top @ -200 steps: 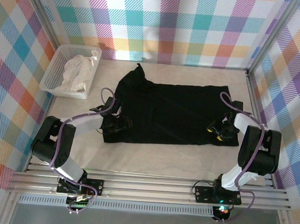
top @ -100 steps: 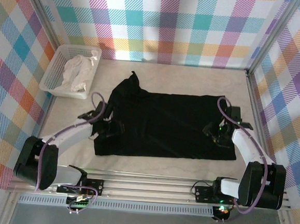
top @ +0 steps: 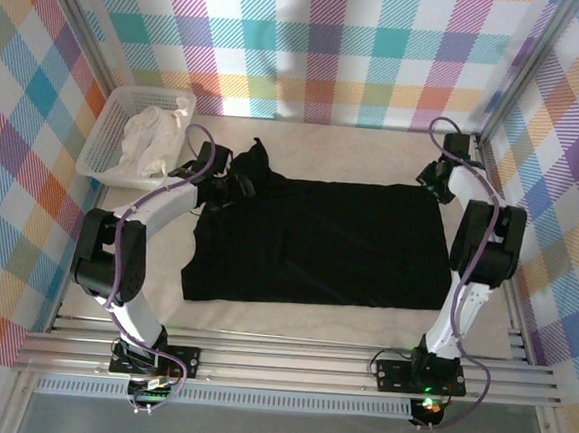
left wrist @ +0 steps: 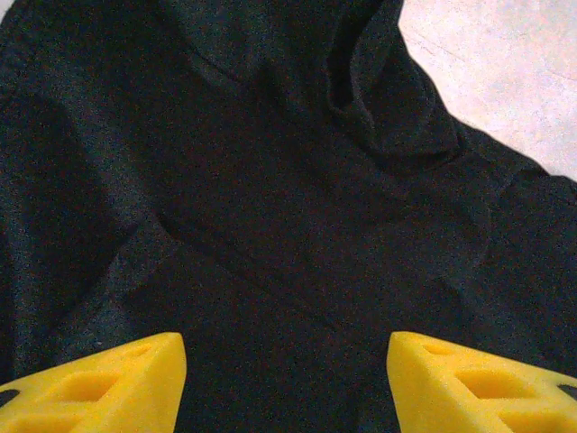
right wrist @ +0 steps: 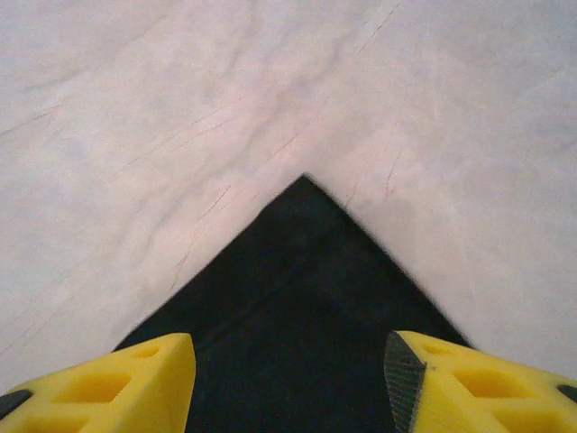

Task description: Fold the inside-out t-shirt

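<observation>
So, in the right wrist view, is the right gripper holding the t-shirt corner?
No, the right gripper stands open above the t-shirt, whose corner lies flat on the table.

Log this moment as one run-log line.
black fabric t-shirt: spread flat | left gripper: open, above its bunched corner | right gripper: open, above far-right corner

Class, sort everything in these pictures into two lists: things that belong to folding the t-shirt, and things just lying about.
Belongs to the job: black t-shirt, left gripper, right gripper.
Just lying about: white basket, crumpled white cloth inside it.
</observation>
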